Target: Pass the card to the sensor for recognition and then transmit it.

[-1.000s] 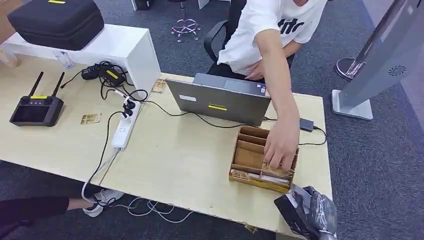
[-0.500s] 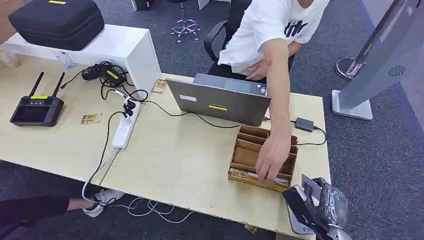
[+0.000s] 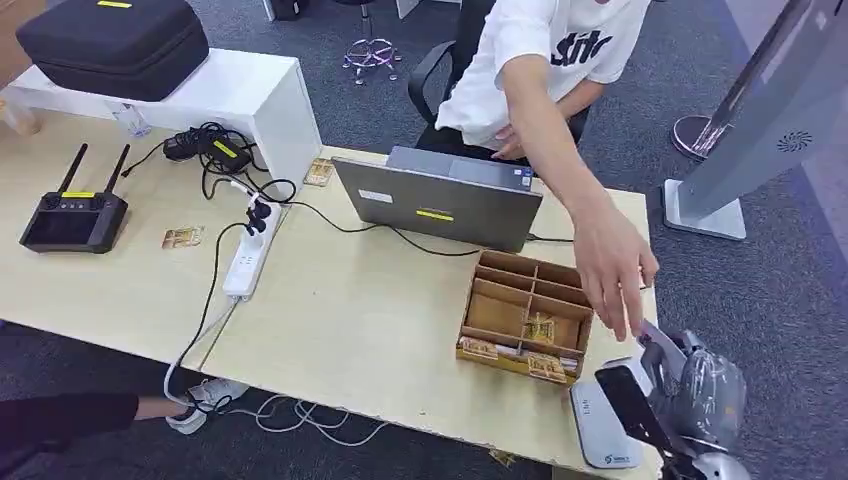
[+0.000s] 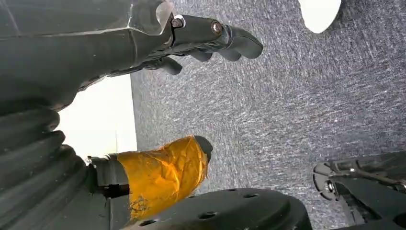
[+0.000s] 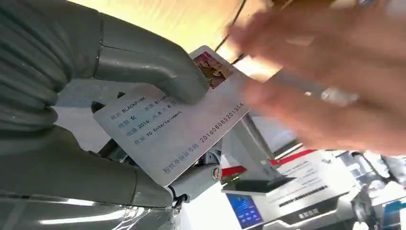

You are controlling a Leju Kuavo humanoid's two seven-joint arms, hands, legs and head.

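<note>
At the table's front right corner my right hand (image 3: 685, 395) is raised and pinches a white ID card (image 3: 658, 345). In the right wrist view my thumb (image 5: 143, 67) presses on the printed card (image 5: 177, 129), which has a small photo at its far corner. A person's hand (image 3: 612, 265) reaches down to the card's far edge; the same blurred hand (image 5: 325, 72) is at that edge, contact unclear. A white card reader (image 3: 597, 432) lies on the table just under my right hand. My left hand (image 4: 191, 96) hangs over grey carpet, holding nothing, fingers apart from the orange-taped thumb.
A wooden organiser box (image 3: 525, 315) with cards in it stands left of the reader. Behind it are a grey laptop (image 3: 440, 205) and the seated person. A power strip (image 3: 245, 260), cables and a black controller (image 3: 72, 215) lie to the left. A grey kiosk (image 3: 760, 130) stands at right.
My right hand has risen and moved right with the card, uncovering the white reader. The person's hand has left the organiser box and moved to the card.
</note>
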